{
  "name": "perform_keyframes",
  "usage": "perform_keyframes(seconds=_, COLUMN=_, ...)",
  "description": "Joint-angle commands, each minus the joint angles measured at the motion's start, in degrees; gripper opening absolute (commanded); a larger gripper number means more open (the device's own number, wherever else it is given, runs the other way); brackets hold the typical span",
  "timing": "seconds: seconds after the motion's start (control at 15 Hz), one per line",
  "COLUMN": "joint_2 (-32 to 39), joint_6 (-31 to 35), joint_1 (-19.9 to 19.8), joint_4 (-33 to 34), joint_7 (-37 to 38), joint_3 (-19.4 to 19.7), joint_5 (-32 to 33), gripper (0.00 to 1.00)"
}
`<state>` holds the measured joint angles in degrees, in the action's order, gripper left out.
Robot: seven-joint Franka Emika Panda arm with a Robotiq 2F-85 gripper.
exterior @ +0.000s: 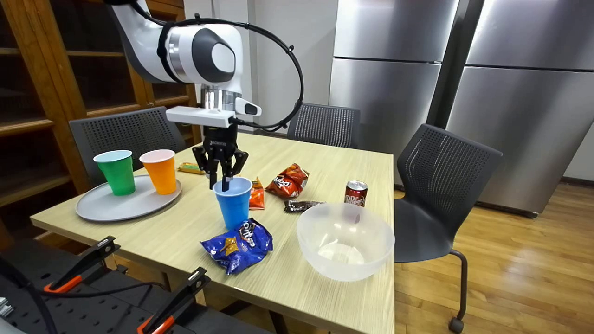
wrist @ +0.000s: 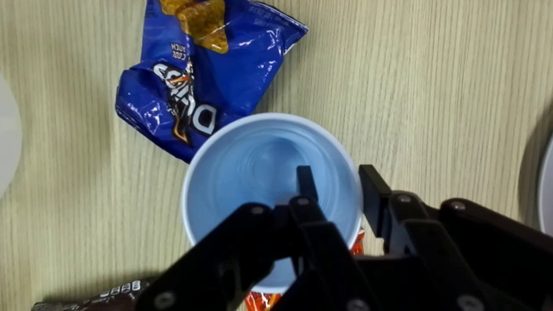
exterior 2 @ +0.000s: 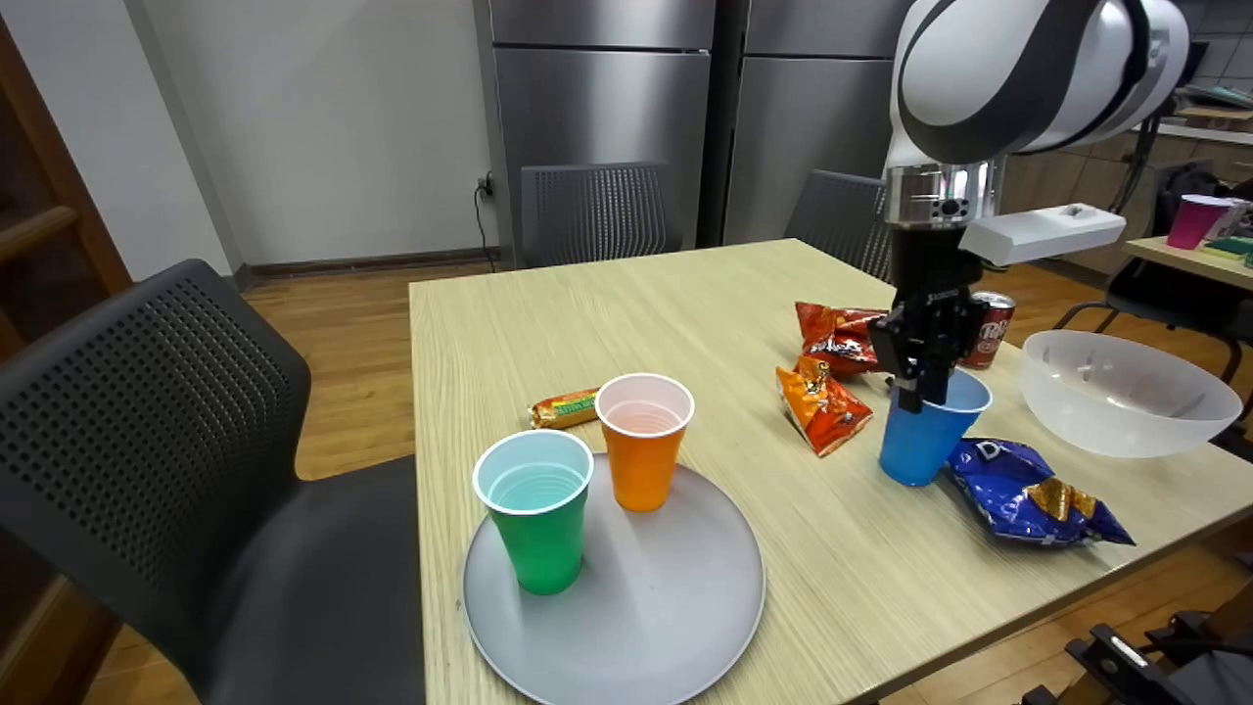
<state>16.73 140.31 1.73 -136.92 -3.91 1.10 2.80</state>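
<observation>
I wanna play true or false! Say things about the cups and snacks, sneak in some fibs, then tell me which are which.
1. The green plastic cup and the orange plastic cup stand on the gray plate. True.
2. The tool straddles one side of the blue plastic cup. True.
3. The orange plastic cup is tipped over. False: it stands upright.
4. The blue plastic cup is on the gray plate too. False: it stands on the table.
5. A blue Doritos bag lies beside the blue plastic cup. True.

break room — steel fridges [exterior: 385, 102], mesh chairs [exterior: 443, 167]
</observation>
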Motion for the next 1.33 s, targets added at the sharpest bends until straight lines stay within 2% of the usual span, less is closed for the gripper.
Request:
perform_keyframes(seconds=0.0, joint_2=-0.6, joint_6=-0.3, joint_1=-0.5, joint_4=0.7, joint_7=-0.6, joint_3=-0.5, joint_5=0.9, gripper=0.03)
perform_keyframes(seconds=0.13, joint_2=-0.6, joint_6=-0.3, joint_1=-0.5, joint_4=1.0, joint_7=-0.6, joint_3=-0.5, joint_5=1.0, gripper=0.00)
perform_keyframes(seconds=0.67, joint_2=-2.1, joint_6=-1.8, joint_1=0.0, joint_4=1.0, joint_7=-1.0, joint_3=-0.9, joint_5=2.2, gripper=0.01)
perform_keyframes(seconds=1.27, joint_2=-6.8, joint_6=-4.5, joint_1=2.9, joint_4=-1.2, joint_7=-3.6, joint_3=-4.7, joint_5=4.1, gripper=0.01)
